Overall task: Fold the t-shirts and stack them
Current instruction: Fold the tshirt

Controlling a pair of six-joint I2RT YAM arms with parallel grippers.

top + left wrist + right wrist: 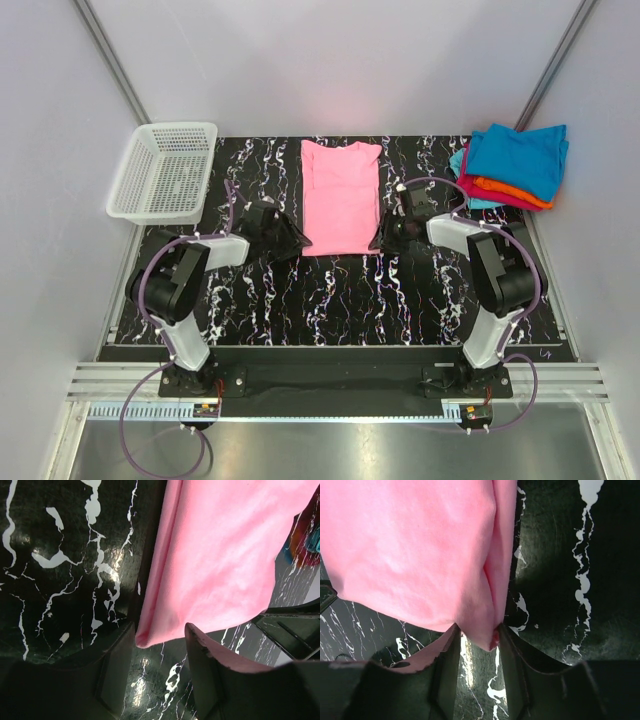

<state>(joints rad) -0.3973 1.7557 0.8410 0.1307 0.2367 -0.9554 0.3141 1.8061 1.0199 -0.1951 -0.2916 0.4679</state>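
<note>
A plain bright pink t-shirt (340, 198) lies folded into a narrow strip in the middle of the table, neck to the far side. My left gripper (297, 243) is at its near left corner, open, with that corner (150, 637) between the jaws and touching the right finger. My right gripper (381, 240) is at the near right corner, jaws apart, and that corner (482, 630) fills the gap and touches both fingertips. A stack of folded t-shirts, teal-blue (515, 160) on top with orange (510, 192) and magenta beneath, sits at the far right.
A white plastic mesh basket (165, 172) stands at the far left corner of the black marbled table (330, 300). Grey walls close in the left, right and far sides.
</note>
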